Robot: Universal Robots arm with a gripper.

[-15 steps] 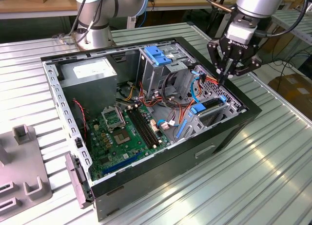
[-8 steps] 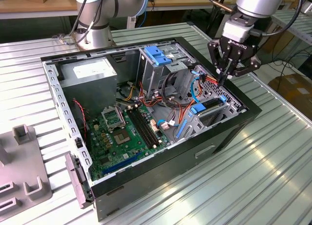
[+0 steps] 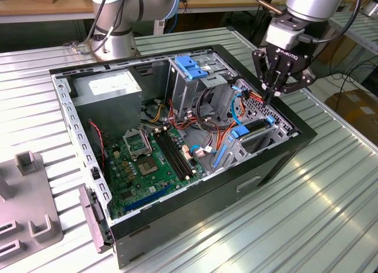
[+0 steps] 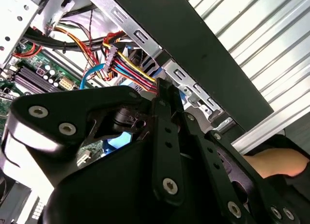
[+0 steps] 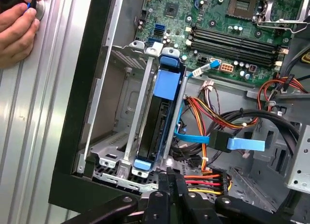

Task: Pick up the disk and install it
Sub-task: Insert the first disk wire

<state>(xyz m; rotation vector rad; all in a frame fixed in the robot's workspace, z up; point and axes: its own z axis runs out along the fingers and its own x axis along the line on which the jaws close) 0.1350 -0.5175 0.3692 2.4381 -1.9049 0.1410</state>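
Hand (image 5: 17, 27): a person's, upper left of the first wrist view, resting on the table (image 5: 43, 136).
Disk (image 5: 162, 122): middle of that view, standing on edge in the case's drive bay (image 5: 109, 158), blue bracket showing.
Claw (image 3: 270, 94): upper right of the exterior view, fingers drawn together, holding a cable, over the case (image 3: 177, 226).

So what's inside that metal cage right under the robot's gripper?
In the first wrist view, the disk stands on edge in the drive cage, its light-blue bracket facing up. The gripper hovers at its end. The disk's label and lower side are hidden by the cage rails.
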